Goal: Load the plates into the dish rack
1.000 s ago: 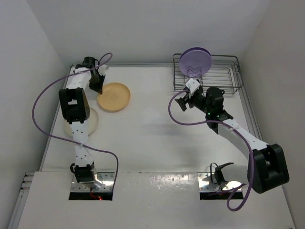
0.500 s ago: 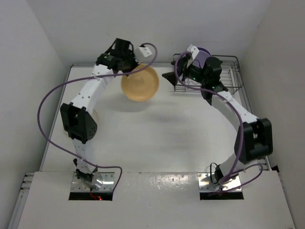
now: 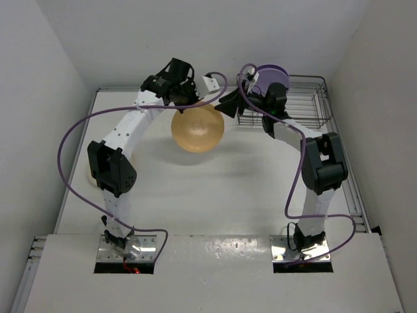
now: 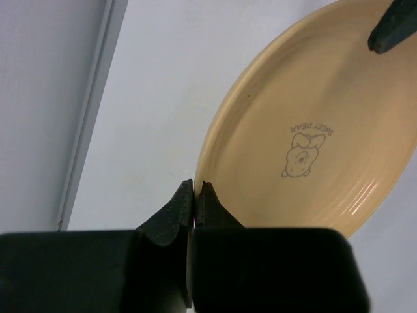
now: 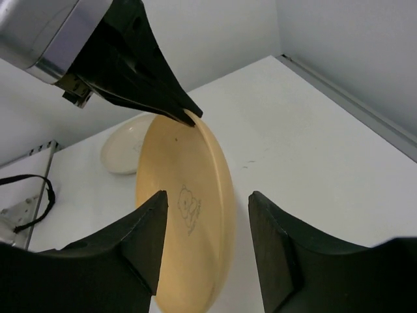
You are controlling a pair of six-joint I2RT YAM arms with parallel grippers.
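From above, my left fingers [image 3: 189,104] are pressed together on the top rim of the orange-yellow plate [image 3: 197,128], which hangs tilted in the air over the far middle of the table [image 3: 195,195]. My right fingers [image 3: 227,105] stand just beside the plate's right rim. The dish rack [image 3: 306,107] sits in the far right corner of the table, with a lavender plate [image 3: 273,73] upright at its left end.

From my left wrist, the fingers [image 4: 195,190] pinch the plate's rim [image 4: 306,130], and the inner face with its bear print [image 4: 303,151] is turned towards me.

From my right wrist, my fingers are spread, one on each side of the plate [image 5: 195,261]; I see a gap on the right side, so they are not gripping it. A cream plate [image 5: 127,151] lies flat on the table behind, near its left edge
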